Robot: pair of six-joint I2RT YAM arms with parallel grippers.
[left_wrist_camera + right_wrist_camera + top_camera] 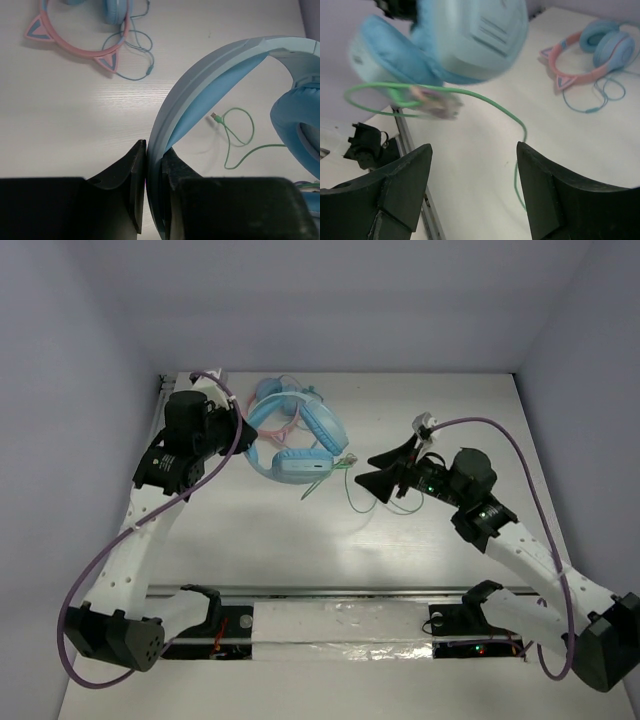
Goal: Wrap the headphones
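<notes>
- Left gripper (154, 150) of mine is clamped on the blue headband (210, 65), one finger on each side and only the band's thickness between them.
- The headphones (298, 462) are toward the far edge of the worktop (300, 540), left of the middle, with one cup facing the near edge.
- Their pale green cable (239, 145) trails in loose loops toward the middle of the worktop.
- My right gripper (475, 150) is spread wide and holds nothing; it is right of the middle, near the cable loops.
- A pink cat-ear pair (75, 47) lies just beyond, nearer the far edge.
</notes>
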